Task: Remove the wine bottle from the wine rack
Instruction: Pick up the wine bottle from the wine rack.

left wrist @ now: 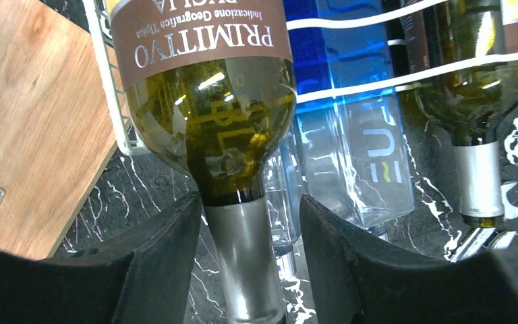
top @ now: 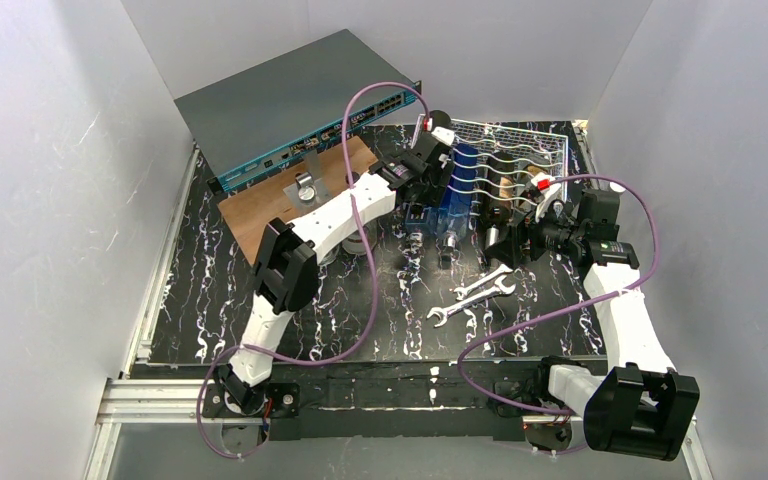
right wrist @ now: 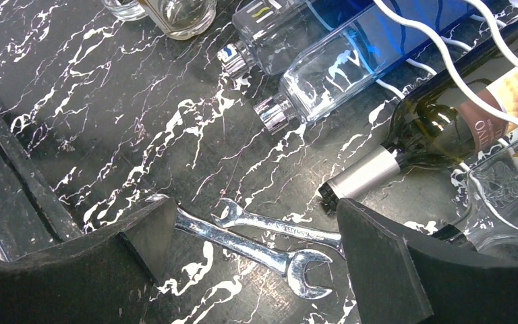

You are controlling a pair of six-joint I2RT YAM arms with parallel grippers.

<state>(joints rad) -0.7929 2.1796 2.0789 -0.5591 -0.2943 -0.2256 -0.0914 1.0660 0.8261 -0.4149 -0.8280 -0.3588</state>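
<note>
The white wire wine rack stands at the back right with several bottles lying in it, necks toward me. In the left wrist view a green wine bottle with a brown "PRIMITIVO" label lies at the rack's left end. My left gripper is open, with its fingers on either side of the bottle's silver foil neck and a gap on the right side. It also shows in the top view. My right gripper is open and empty above two wrenches, near a second wine bottle.
Two steel wrenches lie on the black marbled table in front of the rack. Clear and blue square bottles lie beside the wine bottle. A grey network switch and a wooden board sit at the back left. White walls enclose the table.
</note>
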